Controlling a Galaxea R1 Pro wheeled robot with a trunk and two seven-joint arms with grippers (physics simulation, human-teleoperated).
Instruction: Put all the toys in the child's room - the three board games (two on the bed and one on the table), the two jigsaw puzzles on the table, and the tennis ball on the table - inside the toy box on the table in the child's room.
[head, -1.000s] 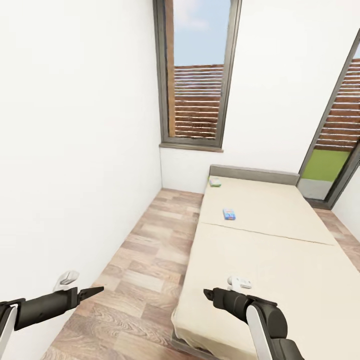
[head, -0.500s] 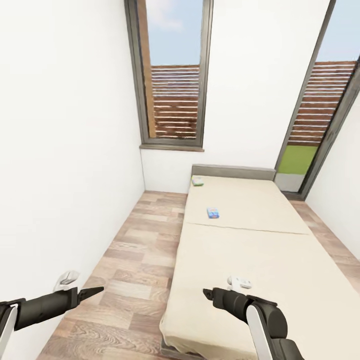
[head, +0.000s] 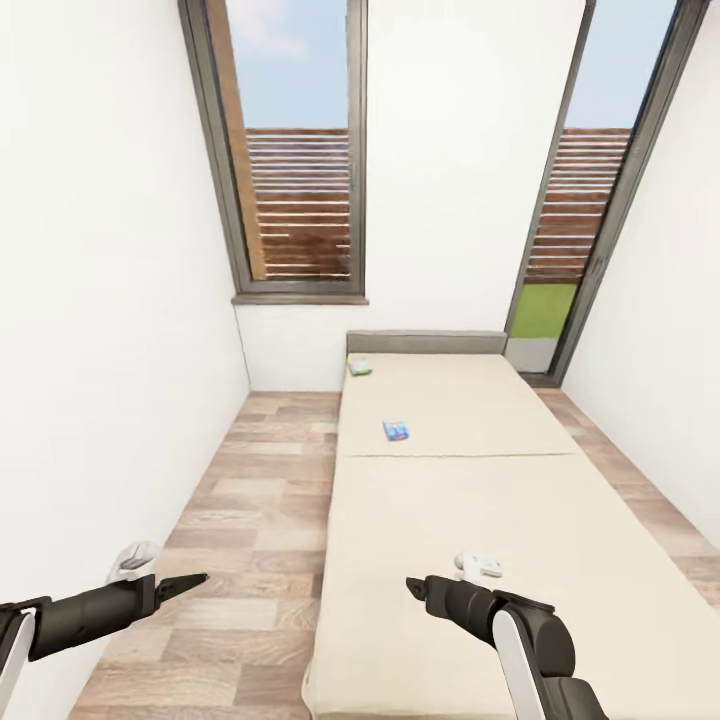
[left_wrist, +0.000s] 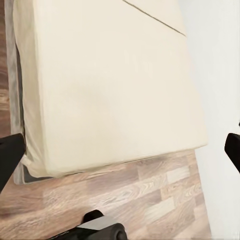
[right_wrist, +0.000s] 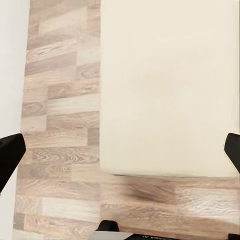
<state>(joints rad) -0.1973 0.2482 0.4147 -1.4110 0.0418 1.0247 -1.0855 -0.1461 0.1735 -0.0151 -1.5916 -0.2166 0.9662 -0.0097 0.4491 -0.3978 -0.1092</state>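
Facing the foot of the bed (head: 480, 520), the robot holds both arms low and forward in the head view, neither carrying anything. The left gripper (head: 192, 580) hangs over the wood-plank floor (head: 250, 500) beside the bed; in the left wrist view its dark fingers (left_wrist: 10, 157) stand wide apart at the picture's two edges, with the mattress corner and floor between them. The right gripper (head: 412, 585) hovers above the near end of the mattress; the right wrist view shows its fingers (right_wrist: 9, 155) likewise spread, bare mattress and planks between them.

Farther up the mattress, past the seam across its middle, lies a small blue board game (head: 396, 430). Beyond it, near the grey headboard (head: 425, 342) on the side toward the window (head: 290, 150), sits a second, greenish board game (head: 359, 366). Both are well apart from either gripper. A glazed door (head: 570, 200) stands to the right of the far wall.

By the look of it, the step in hand is the approach to the bed to collect the two games. The next move likely calls for driving alongside the mattress until the blue box is within reach, then lowering a spread gripper onto it.
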